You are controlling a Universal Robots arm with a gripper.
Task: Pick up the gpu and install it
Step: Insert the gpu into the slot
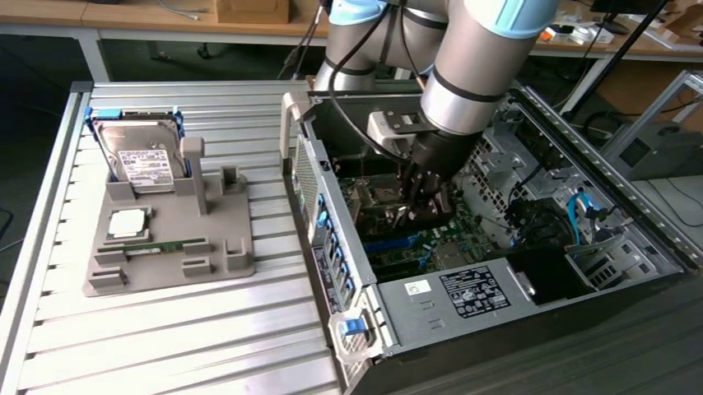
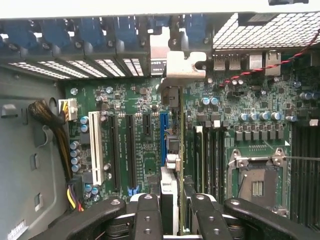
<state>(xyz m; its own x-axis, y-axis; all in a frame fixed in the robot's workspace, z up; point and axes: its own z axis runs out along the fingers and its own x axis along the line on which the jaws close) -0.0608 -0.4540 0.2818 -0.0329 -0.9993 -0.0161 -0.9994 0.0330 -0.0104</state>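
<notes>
gpu (image 2: 181,165) seen edge-on, its faces hidden; tool (image 2: 179,215) cut off by wrist picture's edge; case (image 1: 462,321) hides the tool tips in exterior view

Open computer case (image 1: 495,280) on the exterior view's right, parts holder (image 1: 165,247) on the worktop (image 1: 165,346) left of it, hard drive (image 1: 143,156) standing in the holder, gpu (image 2: 175,165) upright inside the case

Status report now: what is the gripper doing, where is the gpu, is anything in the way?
Gripper shut on gpu, inside open computer case. Gpu edge-on over the motherboard, bracket at the rear slots. Nothing seen in the way.
</notes>
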